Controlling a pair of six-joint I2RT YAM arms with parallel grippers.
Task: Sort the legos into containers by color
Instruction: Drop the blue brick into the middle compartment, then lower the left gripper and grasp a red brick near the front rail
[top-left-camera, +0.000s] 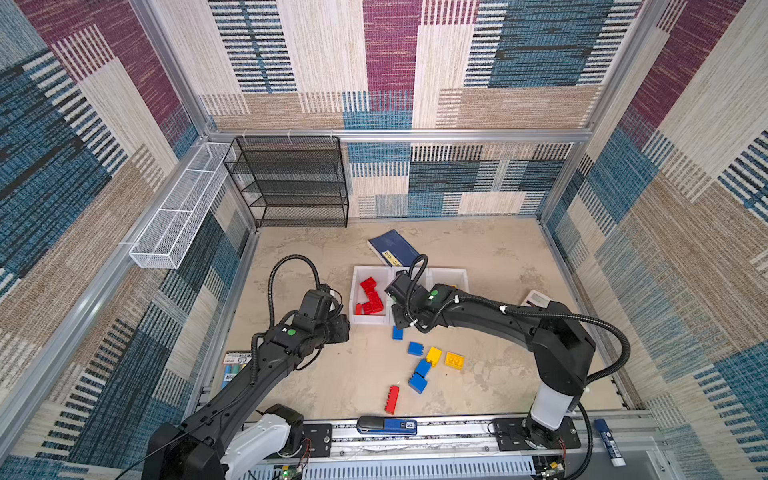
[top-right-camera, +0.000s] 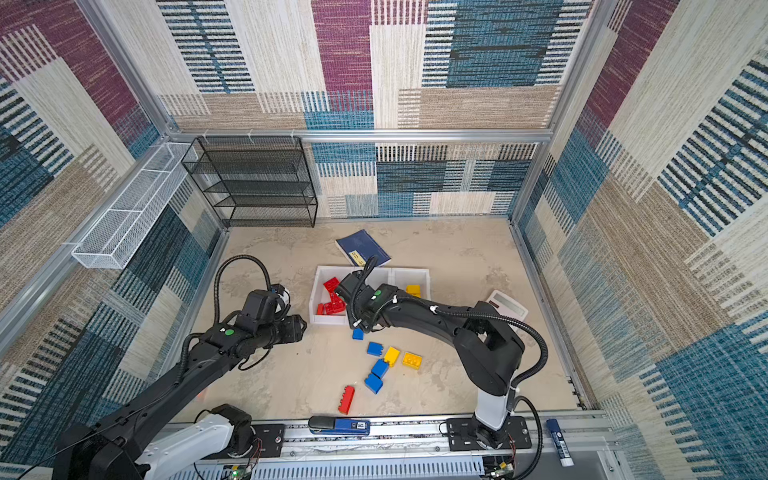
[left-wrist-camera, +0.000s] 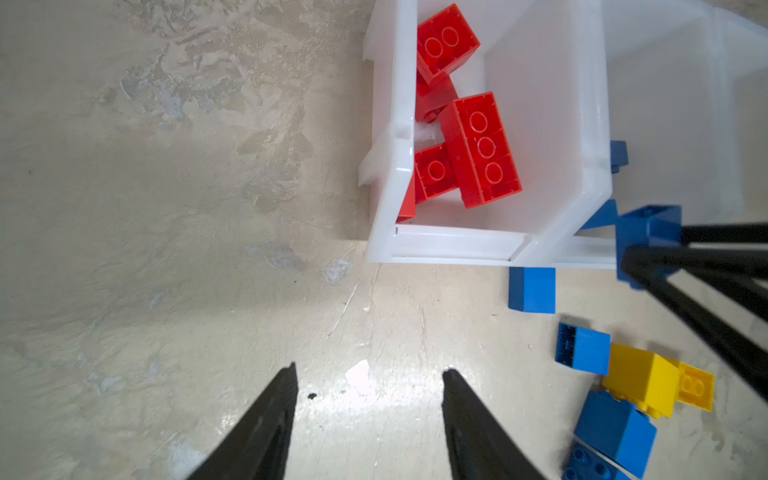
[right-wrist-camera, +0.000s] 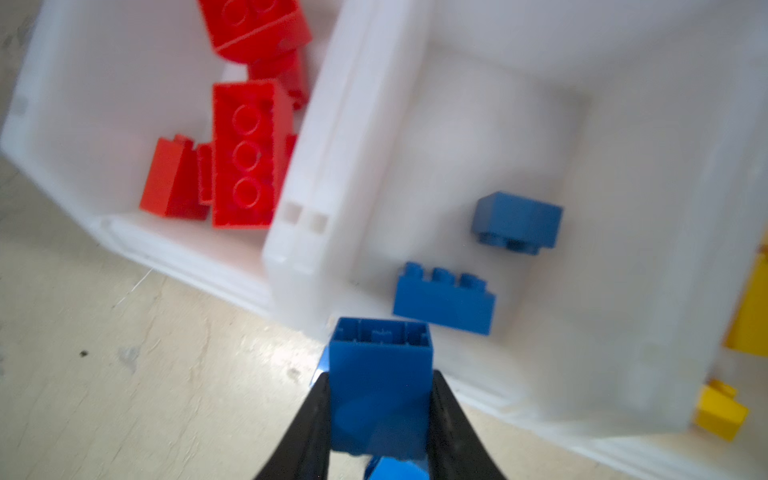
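Top views. Three white bins (top-left-camera: 358, 291) stand in a row mid-worktop (top-left-camera: 498, 257). The left bin holds a heap of red bricks (top-left-camera: 371, 297). A yellow brick (top-right-camera: 413, 289) shows in the right bin. The right arm (top-left-camera: 478, 305) covers the middle bin, its wrist over the bins' near edge. Loose on the worktop, nearer the robot, are four blue bricks (top-left-camera: 414, 348), two yellow ones (top-left-camera: 454, 360) and a long red brick (top-left-camera: 392, 399). The left arm (top-left-camera: 266, 365) ends left of the bins, apart from them. A stapler (top-left-camera: 386, 426) lies on the front rail and a dark blue book (top-left-camera: 392, 247) just behind the bins.

Left wrist. The left hand (left-wrist-camera: 370, 370) is about half open with nothing between its fingers. It is over bare worktop, short of the red bin's corner. To the side, two black fingers pinch a blue brick (left-wrist-camera: 648, 232) at the front of the next bin. One loose blue brick sits on the worktop just beside the bins' front wall.

Right wrist. The right hand (right-wrist-camera: 380, 376) is clamped tight on the blue brick, hollow underside visible to the camera. The picture is soft; the brick seems to hang at the near rim of the middle bin, above it rather than inside. Two blue bricks lie inside that bin.
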